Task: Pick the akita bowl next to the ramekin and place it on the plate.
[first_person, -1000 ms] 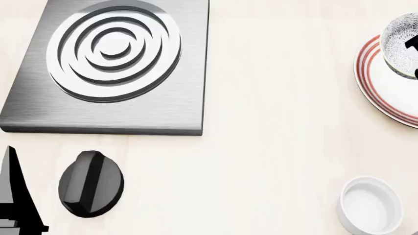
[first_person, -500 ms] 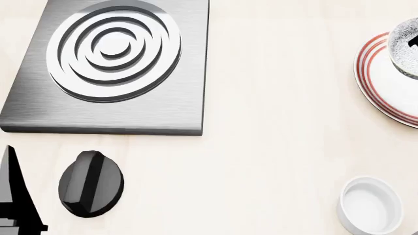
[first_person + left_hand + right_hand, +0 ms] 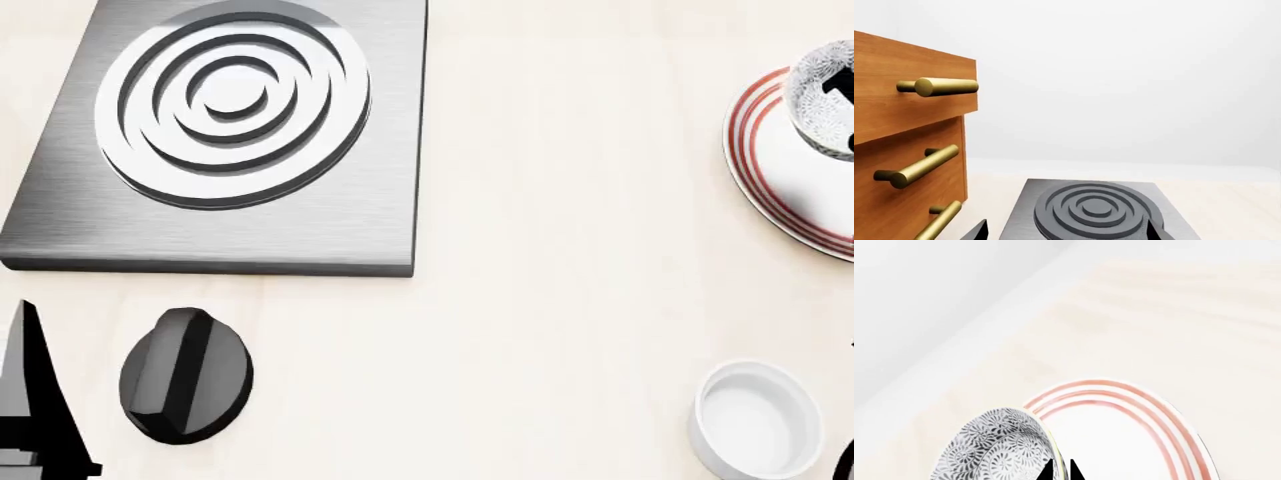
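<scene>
From my remote console: the pale wood tabletop (image 3: 561, 300) fills the head view, a steel burner plate (image 3: 227, 130) at ten o'clock and a black knob (image 3: 184, 375) at seven. At two o'clock the red-ringed plate (image 3: 774, 190) still has the bowl (image 3: 821, 95) over its upper rim; a second ago the bowl hung at nearly the same place, so I judge the carry not yet done and the lowering still to come. The right tool (image 3: 1061, 471) pinches the bowl's rim, one finger either side. The bowl shows fine grey-and-white flowers outside and tilts above the plate; contact I cannot tell. The white ramekin (image 3: 757, 420) sits at five o'clock. Whether the left tool (image 3: 40, 420) is open or closed, I cannot tell.
</scene>
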Tool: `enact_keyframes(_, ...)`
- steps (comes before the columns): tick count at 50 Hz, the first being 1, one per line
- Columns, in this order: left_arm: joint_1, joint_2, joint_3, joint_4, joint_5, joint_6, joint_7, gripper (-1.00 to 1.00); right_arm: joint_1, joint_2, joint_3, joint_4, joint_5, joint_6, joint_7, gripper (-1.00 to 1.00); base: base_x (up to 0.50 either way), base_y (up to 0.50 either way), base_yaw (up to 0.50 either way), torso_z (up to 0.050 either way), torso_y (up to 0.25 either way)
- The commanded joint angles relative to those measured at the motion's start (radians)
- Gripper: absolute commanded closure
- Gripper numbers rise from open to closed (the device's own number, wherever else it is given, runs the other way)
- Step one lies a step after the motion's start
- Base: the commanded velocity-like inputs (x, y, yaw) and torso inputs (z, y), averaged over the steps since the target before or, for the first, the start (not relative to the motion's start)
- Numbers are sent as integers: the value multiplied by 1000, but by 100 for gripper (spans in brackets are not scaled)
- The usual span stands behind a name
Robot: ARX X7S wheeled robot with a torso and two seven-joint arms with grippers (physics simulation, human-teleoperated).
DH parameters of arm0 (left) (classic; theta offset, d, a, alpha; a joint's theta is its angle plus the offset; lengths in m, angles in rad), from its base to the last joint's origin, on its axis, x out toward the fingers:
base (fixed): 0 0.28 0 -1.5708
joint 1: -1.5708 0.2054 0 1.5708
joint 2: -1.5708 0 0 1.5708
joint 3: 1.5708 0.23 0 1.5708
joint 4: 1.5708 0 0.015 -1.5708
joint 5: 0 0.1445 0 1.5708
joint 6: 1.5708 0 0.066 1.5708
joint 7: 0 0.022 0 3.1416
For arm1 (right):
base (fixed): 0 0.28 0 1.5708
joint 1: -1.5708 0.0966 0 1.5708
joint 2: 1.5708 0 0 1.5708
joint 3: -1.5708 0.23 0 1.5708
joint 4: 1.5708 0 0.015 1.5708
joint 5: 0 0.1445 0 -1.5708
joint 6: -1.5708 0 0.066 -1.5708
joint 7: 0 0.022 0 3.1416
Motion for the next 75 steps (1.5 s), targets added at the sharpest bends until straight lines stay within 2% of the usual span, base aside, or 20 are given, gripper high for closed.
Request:
enact_keyframes(1,7,20,-24,7,10,2,27,-100,46,-36,19,134,-63,-76,-80,100,0,0,0,0,0)
enact_keyframes(43,9,12,-33,4,-6,13,17,-100,-14,-50,323,137,-338,-92,-127,100,0,0,0,0,0)
enact_keyframes(44,9,12,-32,4,-5,13,16,-100,-12,-50,327,137,-345,-93,-129,-100,0,0,0,0,0)
enact_keyframes(63,8,11,-25,-4,-3,19,17,-100,0,-56,378,115,-437,-94,-173,-100,0,0,0,0,0)
enact_keyframes(68,9,12,-19,-5,4,21,16,-100,-105,-106,364,-259,-423,124,-152,-100,0,0,0,0,0)
enact_keyframes(75,7,12,-18,-9,3,22,16,-100,-181,-133,311,-551,-429,291,-148,-100,0,0,0,0,1)
